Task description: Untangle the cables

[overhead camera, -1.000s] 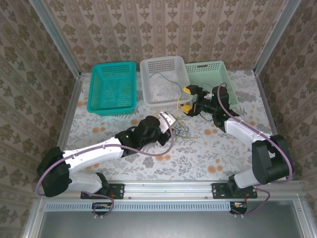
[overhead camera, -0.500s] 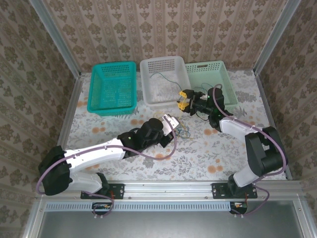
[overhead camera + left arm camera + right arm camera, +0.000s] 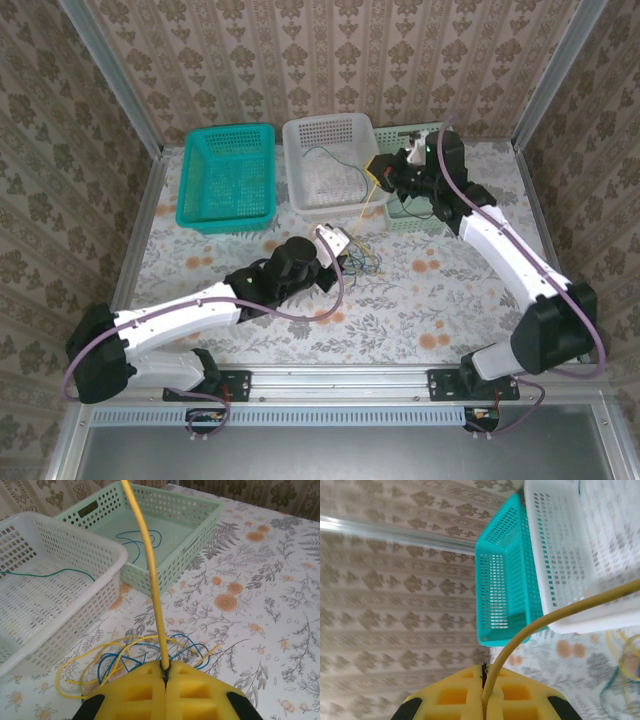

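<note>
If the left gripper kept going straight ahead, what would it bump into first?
Probably the loose tangle of yellow and blue cables lying just ahead of the left gripper; past it stands the pale green basket. Depth is unclear.

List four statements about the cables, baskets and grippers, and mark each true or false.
1. The left gripper is shut on the yellow cable. True.
2. The right gripper is open. False: it is shut on the same yellow cable.
3. A dark green cable lies in the white basket. True.
4. A blue cable lies in the teal basket. False: it lies in the pale green basket.
</note>
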`<action>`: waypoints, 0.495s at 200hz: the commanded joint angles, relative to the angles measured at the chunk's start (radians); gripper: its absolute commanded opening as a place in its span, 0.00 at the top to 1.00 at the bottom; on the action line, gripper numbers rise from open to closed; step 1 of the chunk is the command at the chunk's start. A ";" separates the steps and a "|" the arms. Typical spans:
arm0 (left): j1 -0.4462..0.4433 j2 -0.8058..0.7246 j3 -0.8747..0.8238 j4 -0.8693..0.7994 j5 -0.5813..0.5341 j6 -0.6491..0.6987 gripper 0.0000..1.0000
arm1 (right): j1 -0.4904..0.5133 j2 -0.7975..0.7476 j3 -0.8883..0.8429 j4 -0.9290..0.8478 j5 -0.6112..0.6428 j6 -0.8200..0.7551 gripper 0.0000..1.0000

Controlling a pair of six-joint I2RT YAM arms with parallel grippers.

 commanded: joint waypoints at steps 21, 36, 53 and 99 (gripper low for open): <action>0.041 0.017 -0.023 -0.040 0.146 -0.092 1.00 | 0.212 -0.090 0.095 -0.249 0.361 -0.619 1.00; 0.049 0.025 -0.016 -0.041 0.174 -0.103 1.00 | 0.292 -0.105 0.070 -0.230 0.467 -0.718 1.00; 0.059 0.029 -0.014 -0.042 0.199 -0.118 1.00 | 0.371 -0.127 0.027 -0.186 0.612 -0.830 1.00; 0.088 0.028 -0.025 -0.031 0.239 -0.149 1.00 | 0.442 -0.167 -0.028 -0.112 0.784 -0.951 1.00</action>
